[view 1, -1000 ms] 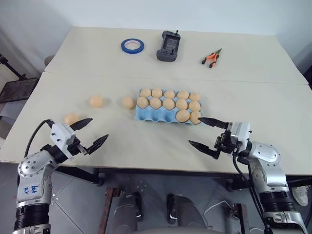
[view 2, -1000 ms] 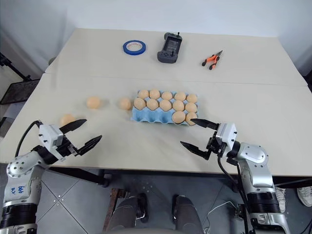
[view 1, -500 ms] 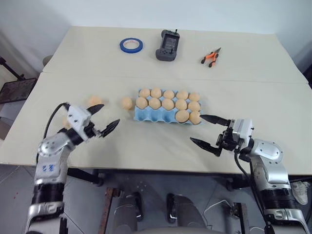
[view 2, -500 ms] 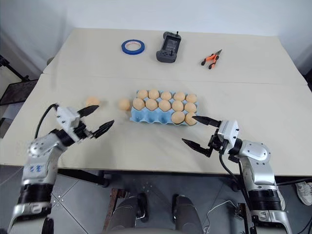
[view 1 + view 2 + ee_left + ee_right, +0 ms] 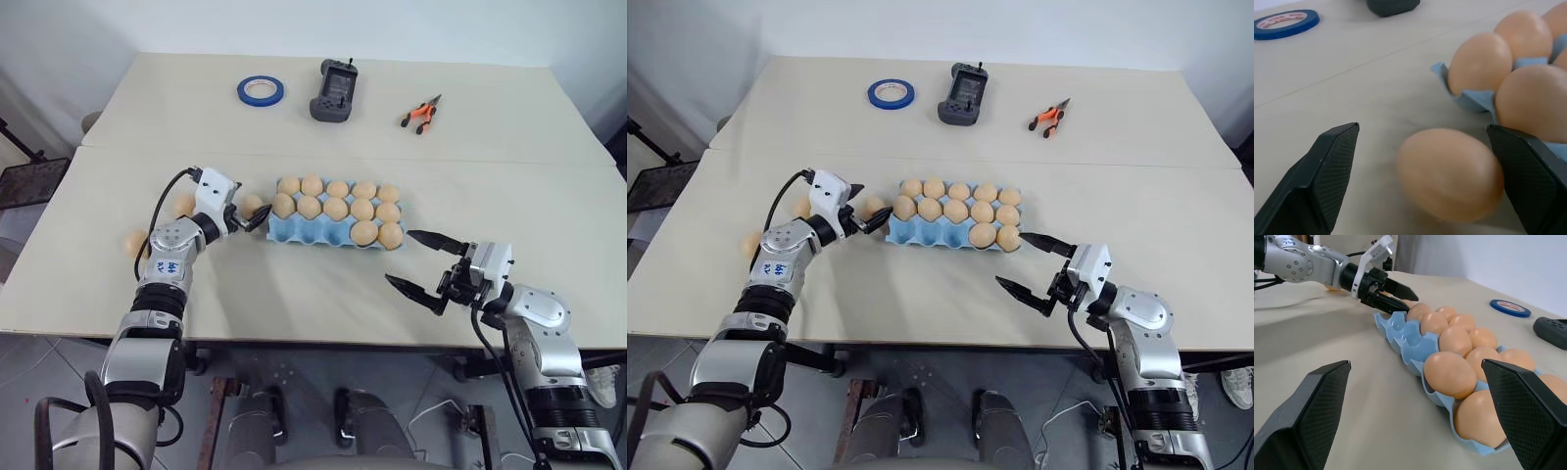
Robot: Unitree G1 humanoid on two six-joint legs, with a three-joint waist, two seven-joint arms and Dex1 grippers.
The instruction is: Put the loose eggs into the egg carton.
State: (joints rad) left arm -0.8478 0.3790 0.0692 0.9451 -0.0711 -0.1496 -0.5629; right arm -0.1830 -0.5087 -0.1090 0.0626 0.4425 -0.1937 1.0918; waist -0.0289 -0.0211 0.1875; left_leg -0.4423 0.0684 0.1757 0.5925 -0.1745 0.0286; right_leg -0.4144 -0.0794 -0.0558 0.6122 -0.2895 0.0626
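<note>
Robot arm reaching for a loose egg beside a blue egg carton

The left gripper (image 5: 247, 217) straddles one loose egg (image 5: 1449, 172) with jaws open — just off the egg carton (image 5: 294, 231) at mid-surface. Two more eggs (image 5: 134, 243) lie toward the left edge. The right gripper (image 5: 421, 264) hovers near the front edge — jaws open, empty.

Looks like a lab or test workspace: two plain beige tables (image 5: 509, 196) pushed together against a bare white wall (image 5: 294, 24). Blue tape ring (image 5: 261, 91), handheld controller (image 5: 332, 91) and orange-handled pliers (image 5: 421, 114) lie on the far table; grey tiled floor (image 5: 29, 392) below.
</note>
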